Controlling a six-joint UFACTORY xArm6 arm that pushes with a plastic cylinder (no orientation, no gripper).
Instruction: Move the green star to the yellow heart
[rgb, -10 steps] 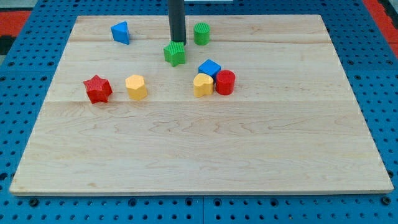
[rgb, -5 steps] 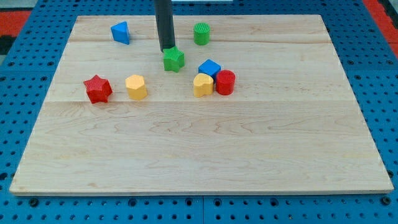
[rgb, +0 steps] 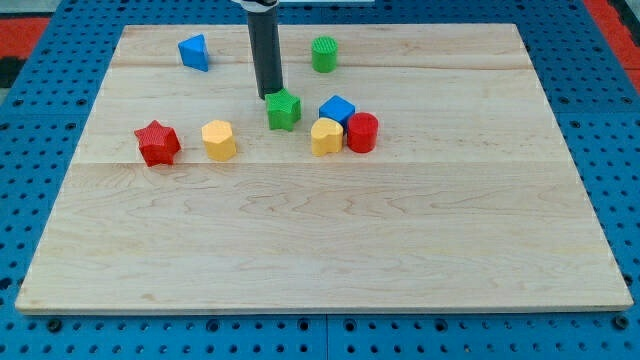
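Note:
The green star (rgb: 284, 109) sits on the wooden board, a little to the upper left of the yellow heart (rgb: 326, 136). My tip (rgb: 268, 96) touches the star's upper-left edge, on the side away from the heart. The heart is packed against a blue cube (rgb: 337, 110) above it and a red cylinder (rgb: 362, 132) on its right. A small gap remains between the star and the heart.
A yellow hexagon-like block (rgb: 219, 140) and a red star (rgb: 157, 143) lie at the view's left. A blue triangle block (rgb: 195, 51) and a green cylinder (rgb: 324, 54) stand near the board's top edge.
My tip moved left and then down the view, pushing the green star down and slightly right, closer to the yellow heart. The other blocks have not moved.

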